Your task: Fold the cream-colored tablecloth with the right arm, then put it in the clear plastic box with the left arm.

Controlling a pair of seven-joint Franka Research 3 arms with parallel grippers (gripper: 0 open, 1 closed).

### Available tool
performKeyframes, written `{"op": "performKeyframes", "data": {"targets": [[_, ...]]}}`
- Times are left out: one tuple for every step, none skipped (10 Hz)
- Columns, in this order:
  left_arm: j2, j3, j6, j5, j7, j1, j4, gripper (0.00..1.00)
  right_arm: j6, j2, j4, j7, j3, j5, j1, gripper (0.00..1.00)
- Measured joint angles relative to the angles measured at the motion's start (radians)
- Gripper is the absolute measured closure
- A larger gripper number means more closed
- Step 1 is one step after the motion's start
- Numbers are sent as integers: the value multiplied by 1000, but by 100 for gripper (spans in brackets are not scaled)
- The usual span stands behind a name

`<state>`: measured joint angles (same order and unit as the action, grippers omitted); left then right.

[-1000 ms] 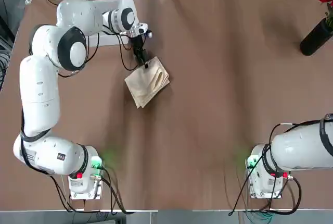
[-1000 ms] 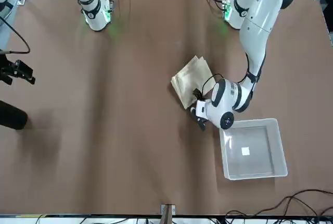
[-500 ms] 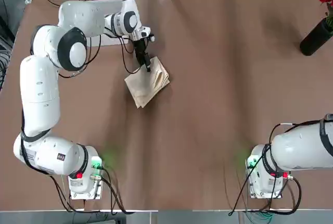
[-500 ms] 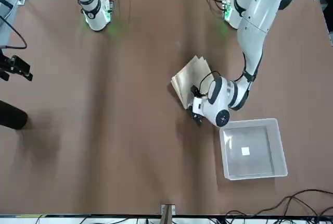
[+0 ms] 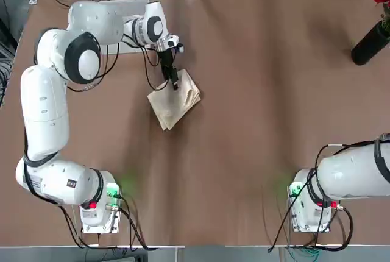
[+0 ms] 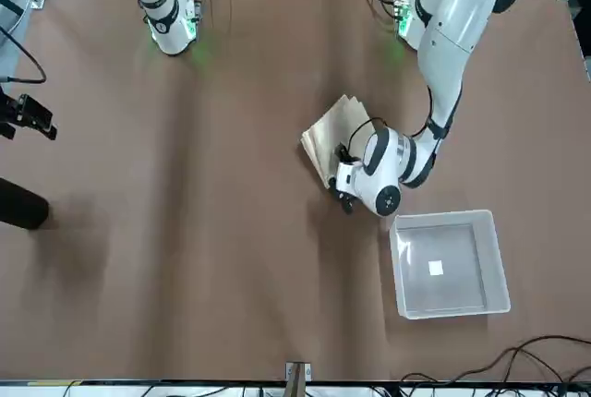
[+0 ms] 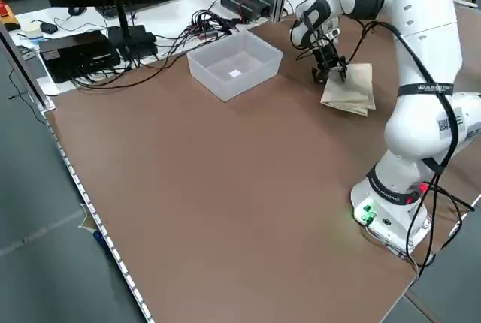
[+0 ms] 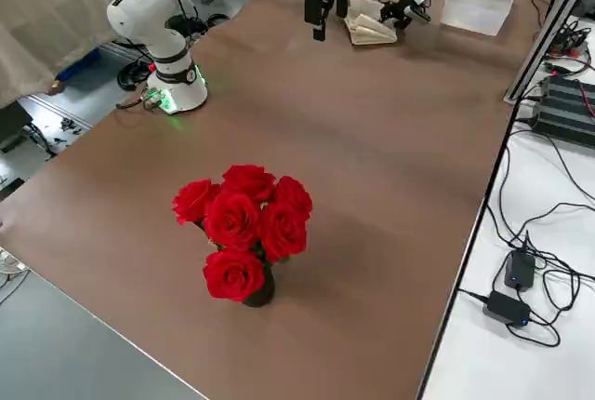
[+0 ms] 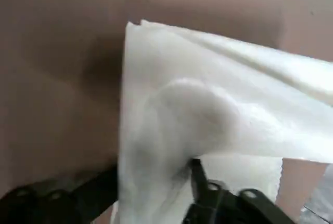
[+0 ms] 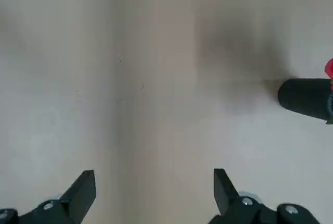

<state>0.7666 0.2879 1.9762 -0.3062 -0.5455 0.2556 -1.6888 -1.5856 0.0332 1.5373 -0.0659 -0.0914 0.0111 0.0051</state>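
Tablecloth (image 5: pixel 173 106) folded in layers on table (image 5: pixel 244 122), left gripper (image 9: pixel 153 169) at it.
Left gripper: fingers parted, cloth between them, firm grip can't tell. Clear plastic box (image 6: pixel 450 263) near tablecloth. Right gripper (image 10: pixel 155 176) well apart from tablecloth, released, near black vase (image 10: pixel 306 98).

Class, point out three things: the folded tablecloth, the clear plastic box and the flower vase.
Tablecloth (image 5: pixel 169 111): top view, its folded upper layer.
Plastic box (image 6: pixel 454 288): front view, its inside bottom.
Flower vase (image 5: pixel 370 45): top view, its dark side wall.
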Motion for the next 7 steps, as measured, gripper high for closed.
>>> {"op": "performKeyframes", "data": {"targets": [[-13, 2, 19, -1, 0, 0, -21, 63, 20, 0, -9, 2, 0, 0, -1, 0], [-27, 2, 33, -2, 0, 0, -39, 75, 40, -1, -22, 2, -2, 0, -3, 0], [-39, 2, 36, -5, 0, -1, -49, 85, 50, -1, -33, 2, -4, 0, -6, 0], [-46, 2, 36, -6, 0, -4, -56, 85, 53, -1, -36, 2, -5, 0, -10, 0], [-55, 2, 36, -6, 0, -7, -59, 85, 56, -1, -36, 2, -6, 0, -16, 0], [-64, 2, 35, -6, 0, -9, -60, 85, 64, -1, -36, 2, -7, 0, -23, 0], [-76, 1, 23, -6, 0, -15, -57, 85, 74, -1, -36, 2, -8, 0, -31, 0]]}}
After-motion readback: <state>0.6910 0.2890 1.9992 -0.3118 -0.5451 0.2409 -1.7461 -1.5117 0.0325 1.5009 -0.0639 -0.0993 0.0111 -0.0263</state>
